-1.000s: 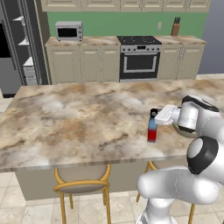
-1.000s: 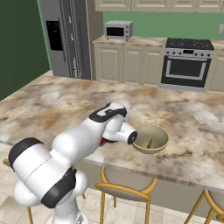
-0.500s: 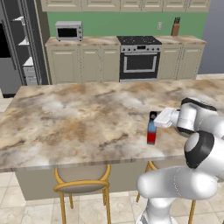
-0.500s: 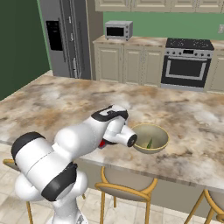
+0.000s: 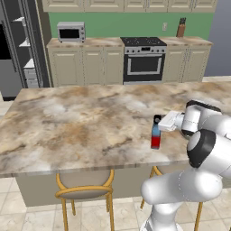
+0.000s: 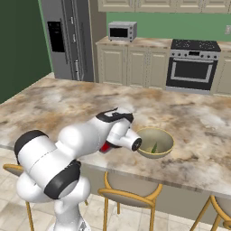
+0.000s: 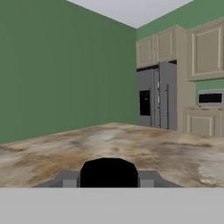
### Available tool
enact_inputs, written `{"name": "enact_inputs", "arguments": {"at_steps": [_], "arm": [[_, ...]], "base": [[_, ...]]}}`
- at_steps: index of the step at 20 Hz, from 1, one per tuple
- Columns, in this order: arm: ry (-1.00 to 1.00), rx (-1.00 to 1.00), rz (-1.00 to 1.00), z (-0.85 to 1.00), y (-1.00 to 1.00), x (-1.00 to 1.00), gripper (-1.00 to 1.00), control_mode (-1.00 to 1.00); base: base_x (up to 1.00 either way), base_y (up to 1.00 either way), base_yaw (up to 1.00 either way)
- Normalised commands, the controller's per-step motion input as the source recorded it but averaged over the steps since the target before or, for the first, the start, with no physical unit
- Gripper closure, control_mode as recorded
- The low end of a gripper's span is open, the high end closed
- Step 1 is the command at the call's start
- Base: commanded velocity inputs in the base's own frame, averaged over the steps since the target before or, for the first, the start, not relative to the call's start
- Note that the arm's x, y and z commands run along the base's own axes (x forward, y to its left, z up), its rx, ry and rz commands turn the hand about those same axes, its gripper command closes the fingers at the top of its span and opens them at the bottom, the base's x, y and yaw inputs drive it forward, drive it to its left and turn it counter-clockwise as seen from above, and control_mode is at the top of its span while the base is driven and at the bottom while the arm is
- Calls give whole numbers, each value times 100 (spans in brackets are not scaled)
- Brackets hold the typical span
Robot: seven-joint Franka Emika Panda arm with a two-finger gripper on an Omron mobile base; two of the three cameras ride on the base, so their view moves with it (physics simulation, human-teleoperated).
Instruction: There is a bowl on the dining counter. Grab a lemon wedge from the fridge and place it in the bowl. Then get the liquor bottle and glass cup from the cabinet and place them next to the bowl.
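i'm holding my jaws around the upright liquor bottle (image 5: 155, 134) near the counter (image 5: 81, 122) front edge; grasping or released, can't tell; bowl (image 6: 154, 143) just beside.

Two base cameras are looking down from behind the arm, left and right, sharing the dining counter (image 5: 81, 122), the stove (image 5: 143, 58) and the microwave (image 6: 122, 30). The hand camera is skimming level and low across the slab, facing the fridge (image 7: 157, 96).
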Motion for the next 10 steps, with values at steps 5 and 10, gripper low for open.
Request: {"name": "enact_inputs", "arguments": {"at_steps": [5,10], "arm": [[0,0,0,-4,-6,14,100,-100],[0,0,0,-12,-5,10,100,-100]], "base": [[0,0,0],[0,0,0]]}}
